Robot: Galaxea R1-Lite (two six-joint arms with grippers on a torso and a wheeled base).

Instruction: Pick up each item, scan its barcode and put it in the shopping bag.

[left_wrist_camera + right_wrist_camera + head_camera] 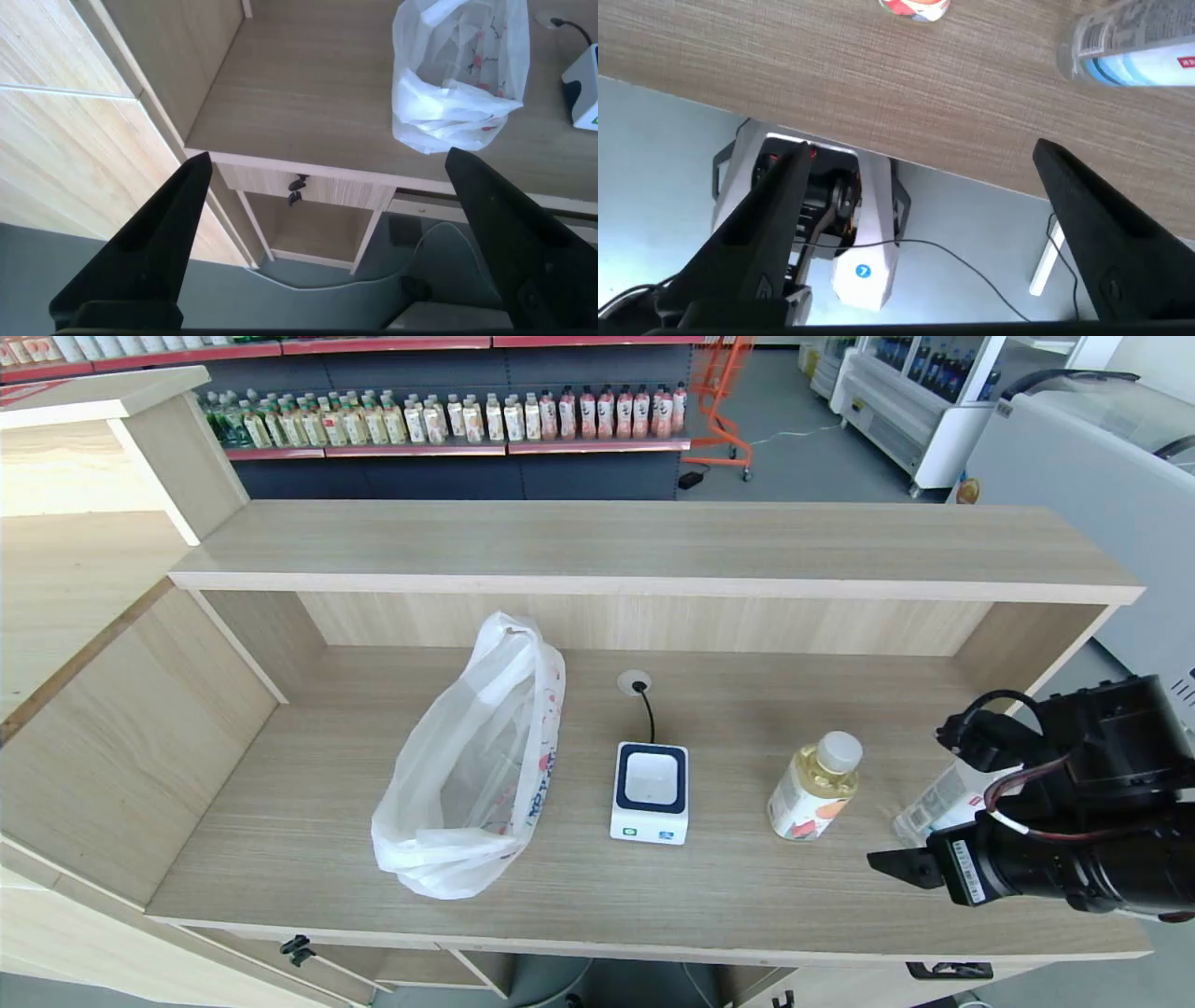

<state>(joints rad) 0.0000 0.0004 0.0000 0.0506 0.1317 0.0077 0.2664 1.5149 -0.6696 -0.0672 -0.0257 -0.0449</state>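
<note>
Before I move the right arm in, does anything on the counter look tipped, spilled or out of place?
No: the clear bottle stands upright at the right end of the counter, partly behind the right arm; the yellow bottle stands upright. No spill shows. The shopping bag and scanner look fine.

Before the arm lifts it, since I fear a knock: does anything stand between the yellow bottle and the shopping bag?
Only the scanner, which sits on the counter between the yellow bottle and the shopping bag, its cable running toward the back. The bottle has to stop there anyway. Nothing else lies on that line.
</note>
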